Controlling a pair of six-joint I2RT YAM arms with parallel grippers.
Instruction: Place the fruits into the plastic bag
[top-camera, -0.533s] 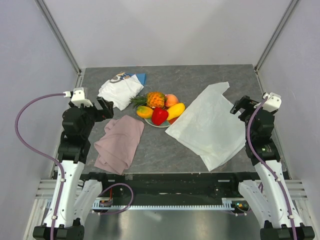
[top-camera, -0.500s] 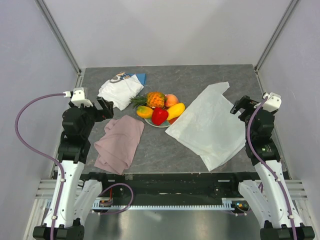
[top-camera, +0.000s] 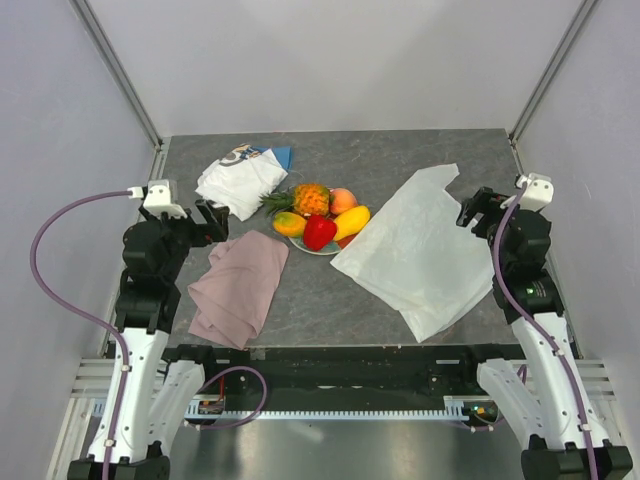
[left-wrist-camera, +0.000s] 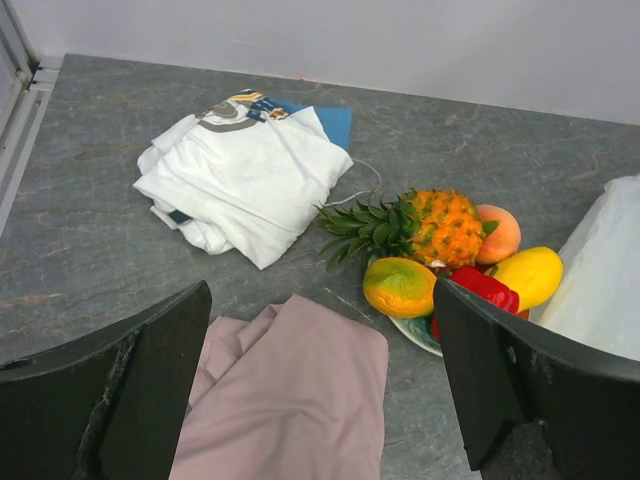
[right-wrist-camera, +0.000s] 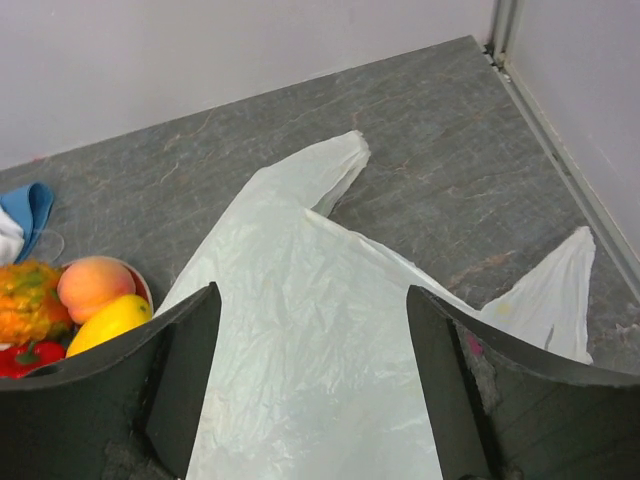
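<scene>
The fruits sit together on a round plate (top-camera: 322, 250) at the table's middle: pineapple (top-camera: 309, 199), peach (top-camera: 343, 200), two mangoes (top-camera: 352, 221) (top-camera: 288, 224) and a red pepper piece (top-camera: 319, 232). They also show in the left wrist view, pineapple (left-wrist-camera: 440, 226) and pepper piece (left-wrist-camera: 480, 287). The plastic bag (top-camera: 420, 252) lies flat to their right, handle loops toward the back; it fills the right wrist view (right-wrist-camera: 330, 350). My left gripper (top-camera: 212, 220) is open above the pink cloth. My right gripper (top-camera: 474, 210) is open over the bag's right edge. Both are empty.
A pink cloth (top-camera: 240, 286) lies at the front left, under the left gripper (left-wrist-camera: 320, 380). A folded white cloth (top-camera: 238, 182) on something blue lies at the back left. Metal frame posts stand at the table's back corners.
My right gripper has shifted slightly inward and toward the back. The fruits, bag and cloths have not moved.
</scene>
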